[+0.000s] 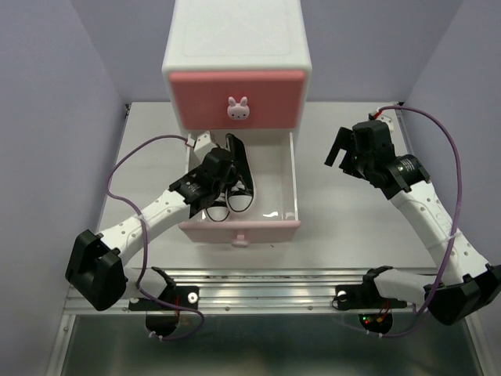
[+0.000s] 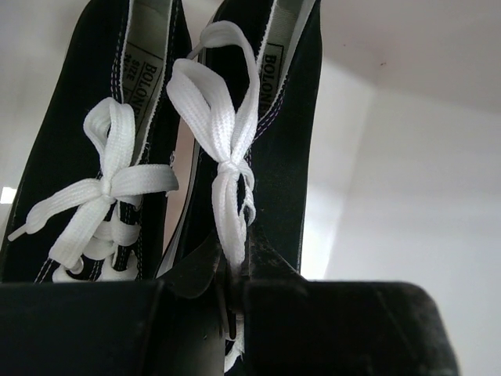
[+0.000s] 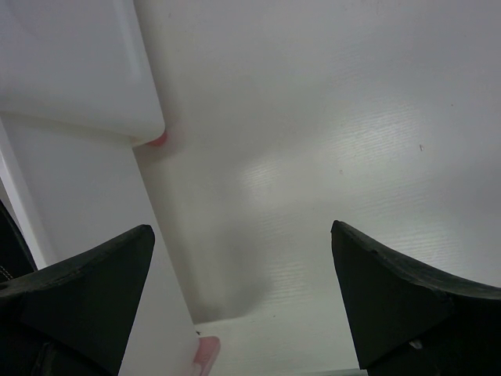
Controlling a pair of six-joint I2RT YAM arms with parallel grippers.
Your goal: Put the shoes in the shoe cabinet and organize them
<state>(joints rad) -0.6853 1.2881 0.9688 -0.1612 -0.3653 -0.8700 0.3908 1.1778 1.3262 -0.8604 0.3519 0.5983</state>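
Shoe cabinet point(image 1: 235, 47) on white table point(image 1: 348, 235)

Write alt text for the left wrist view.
The left gripper, shut, pinches the white lace of one black sneaker; a second black sneaker lies beside it inside a white drawer.

This looks like a robotics lab test cell, not a home. The toy-like shoe cabinet point(image 1: 235, 39) stands alone on a bare white table point(image 1: 352, 235), with plain pale-lilac panels point(image 1: 47, 117) closing in behind it and on both sides. In front of the cabinet a metal rail point(image 1: 266, 286) carries the bases of the left arm point(image 1: 94, 270) and the right arm point(image 1: 462, 294), and purple cables point(image 1: 156, 139) loop loose on either side of it.
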